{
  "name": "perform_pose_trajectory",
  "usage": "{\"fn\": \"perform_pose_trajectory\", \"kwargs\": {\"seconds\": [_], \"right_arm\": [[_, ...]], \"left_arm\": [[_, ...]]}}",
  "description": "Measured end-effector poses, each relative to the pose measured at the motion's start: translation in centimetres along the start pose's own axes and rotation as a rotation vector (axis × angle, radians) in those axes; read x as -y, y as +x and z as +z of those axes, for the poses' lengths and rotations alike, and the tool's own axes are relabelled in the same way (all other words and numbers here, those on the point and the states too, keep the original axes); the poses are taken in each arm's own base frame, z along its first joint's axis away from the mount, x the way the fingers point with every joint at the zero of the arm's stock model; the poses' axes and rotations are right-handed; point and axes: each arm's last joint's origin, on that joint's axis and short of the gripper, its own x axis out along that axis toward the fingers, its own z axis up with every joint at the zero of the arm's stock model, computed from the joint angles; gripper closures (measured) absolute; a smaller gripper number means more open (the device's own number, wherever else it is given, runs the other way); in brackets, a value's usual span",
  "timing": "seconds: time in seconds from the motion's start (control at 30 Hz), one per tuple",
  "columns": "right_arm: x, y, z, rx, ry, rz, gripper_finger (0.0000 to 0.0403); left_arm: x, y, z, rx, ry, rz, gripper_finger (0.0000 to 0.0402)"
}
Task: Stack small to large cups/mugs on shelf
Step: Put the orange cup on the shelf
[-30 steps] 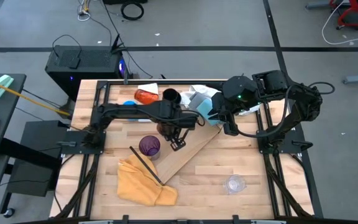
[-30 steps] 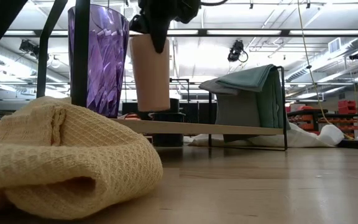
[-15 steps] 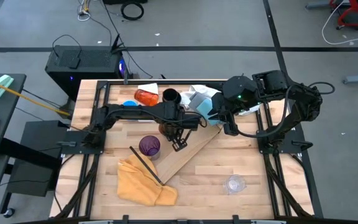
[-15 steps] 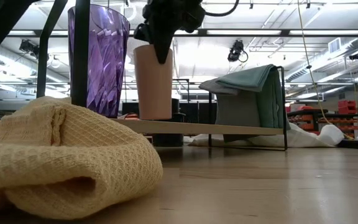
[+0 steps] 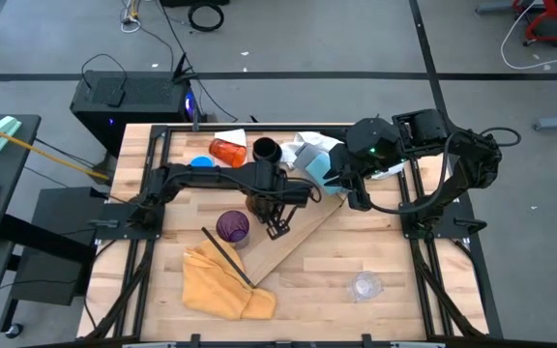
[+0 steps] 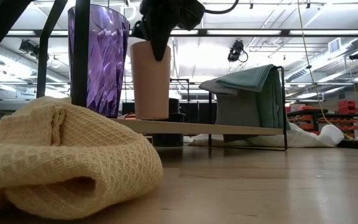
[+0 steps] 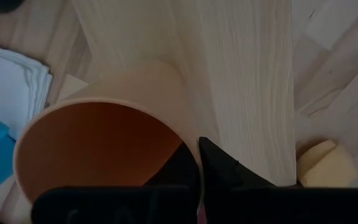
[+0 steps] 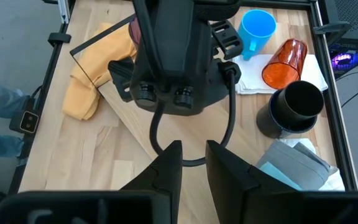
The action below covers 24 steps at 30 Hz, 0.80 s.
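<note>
the left gripper (image 7: 197, 163), reaching down from above, pinches the thin rim of a smooth, tapered orange cup (image 6: 150, 81) standing upright on the pale wooden shelf (image 6: 197, 127).

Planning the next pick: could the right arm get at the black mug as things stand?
Probably yes. The black mug stands upright with its mouth open, nothing over it, close ahead of the right gripper, whose fingers are apart and empty.

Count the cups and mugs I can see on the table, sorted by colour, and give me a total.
Translucent purple tumbler: 1
Pale orange cup, rim pinched by the left gripper: 1
Bright blue mug: 1
Translucent red-orange tumbler, lying on its side: 1
Black mug: 1
Dark blue-grey mug, around the black one: 1
Clear cup: 1
Total: 7
</note>
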Motion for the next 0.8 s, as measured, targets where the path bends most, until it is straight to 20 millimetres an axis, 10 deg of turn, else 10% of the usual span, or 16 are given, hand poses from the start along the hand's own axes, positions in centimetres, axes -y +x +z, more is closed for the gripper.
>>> {"fn": "perform_pose_trajectory", "kwargs": {"seconds": [0.8], "right_arm": [[0.0, 0.0, 0.0, 0.000, 0.002, 0.000, 0.0325]], "left_arm": [[1.1, 1.7, 0.1, -0.042, 0.056, 0.015, 0.0393]]}}
